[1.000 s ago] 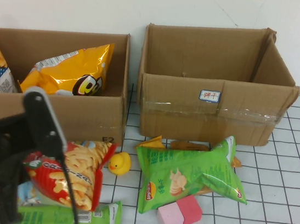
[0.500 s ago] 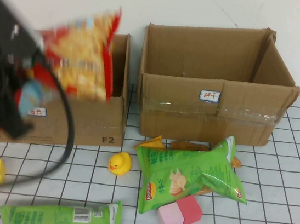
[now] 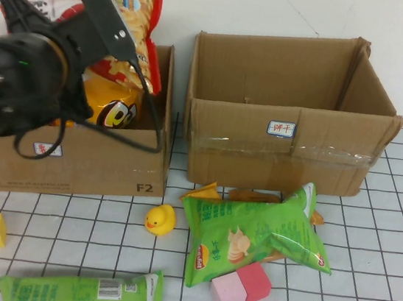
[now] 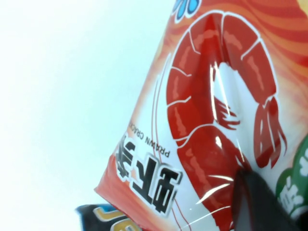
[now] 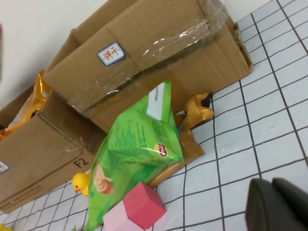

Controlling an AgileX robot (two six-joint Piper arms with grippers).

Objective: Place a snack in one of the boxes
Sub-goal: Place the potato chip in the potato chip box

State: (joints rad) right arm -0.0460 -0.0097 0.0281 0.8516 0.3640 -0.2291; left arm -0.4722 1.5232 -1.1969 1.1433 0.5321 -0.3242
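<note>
Above the left box [image 3: 73, 163], at the desk's far left corner, the left gripper [image 3: 118, 24] holds the red prawn cracker bag [image 3: 137, 16], jaws clamped on it. The right gripper [image 5: 276, 204], jaws closed and empty, hangs low over the desk's near right part.

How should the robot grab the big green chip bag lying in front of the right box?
Probably from above, pinching the big green chip bag at its crimped top edge near the right box. It lies flat and puffy, so the flat seam gives more to grip.
</note>
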